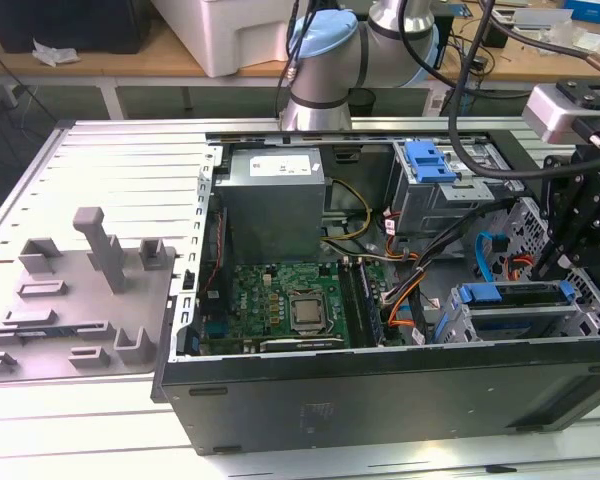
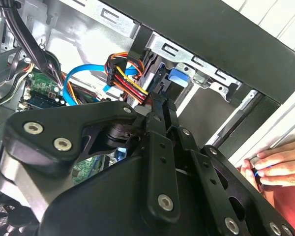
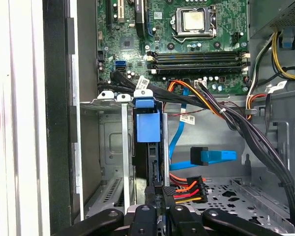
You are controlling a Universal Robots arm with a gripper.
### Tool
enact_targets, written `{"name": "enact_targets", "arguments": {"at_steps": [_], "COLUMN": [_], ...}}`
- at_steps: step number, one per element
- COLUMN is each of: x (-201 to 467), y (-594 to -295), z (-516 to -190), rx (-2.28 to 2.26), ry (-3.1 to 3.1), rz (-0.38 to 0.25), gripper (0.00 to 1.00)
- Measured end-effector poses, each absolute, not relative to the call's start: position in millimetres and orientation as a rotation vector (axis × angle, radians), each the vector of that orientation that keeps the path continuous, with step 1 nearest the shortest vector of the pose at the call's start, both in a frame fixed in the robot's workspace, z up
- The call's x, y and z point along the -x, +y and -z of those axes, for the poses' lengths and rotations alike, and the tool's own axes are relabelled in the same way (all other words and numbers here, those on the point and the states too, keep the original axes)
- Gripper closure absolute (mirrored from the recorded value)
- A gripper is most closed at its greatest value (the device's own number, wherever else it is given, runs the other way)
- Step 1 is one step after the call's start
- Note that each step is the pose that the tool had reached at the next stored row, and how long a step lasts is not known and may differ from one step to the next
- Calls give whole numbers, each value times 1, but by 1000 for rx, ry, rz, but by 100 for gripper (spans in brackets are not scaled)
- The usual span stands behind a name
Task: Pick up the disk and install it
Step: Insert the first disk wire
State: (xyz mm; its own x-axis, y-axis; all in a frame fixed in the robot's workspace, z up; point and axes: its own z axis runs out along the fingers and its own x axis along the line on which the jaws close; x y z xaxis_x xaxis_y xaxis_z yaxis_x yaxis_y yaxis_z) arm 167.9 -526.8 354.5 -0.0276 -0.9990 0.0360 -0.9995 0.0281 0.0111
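- Slotted metal surface (image 1: 90,150) with an open PC case (image 1: 380,400) lying on its side. A grey fixture tray (image 1: 80,290) sits beside it on the exterior view's left, and there are benches and boxes behind.
- Exterior view: the disk (image 1: 505,297) stands on edge in the drive cage (image 1: 460,325), at the case corner toward the exterior view's right. Its blue carrier is uppermost and its long axis runs across the view. The gripper (image 1: 558,275) hangs over the disk's end on the exterior view's right, touching it or as good as. The blue bracket (image 1: 430,160) on the cage further back is a different part, not the disk.
- First wrist view: you're looking straight along the disk (image 3: 147,125), so its long axis points away from the gripper (image 3: 158,199) toward the motherboard (image 3: 187,44). The disk is between the cage rails, with its near end right at the jaws. The jaws are pinched to a narrow gap and look clamped on that near end. The contact itself is murky though, so that's my read. An orange-and-yellow power plug (image 3: 187,189) sits just beside them.
- Second wrist view: the gripper (image 2: 160,102) linkage is folded in tight, jaws nearly together, aimed at the blue end of the disk (image 2: 181,79) inside the cage. The power plug (image 2: 123,73) is just beside the tips. A person's hands are beyond the case's outer edge, apart from the gripper.
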Motion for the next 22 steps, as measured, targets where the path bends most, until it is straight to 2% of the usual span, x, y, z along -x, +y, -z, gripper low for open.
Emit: {"name": "enact_targets", "arguments": {"at_steps": [22], "x": [-168], "y": [-527], "z": [-350], "rx": [-2194], "ry": [-2201], "rz": [-27], "gripper": [83]}}
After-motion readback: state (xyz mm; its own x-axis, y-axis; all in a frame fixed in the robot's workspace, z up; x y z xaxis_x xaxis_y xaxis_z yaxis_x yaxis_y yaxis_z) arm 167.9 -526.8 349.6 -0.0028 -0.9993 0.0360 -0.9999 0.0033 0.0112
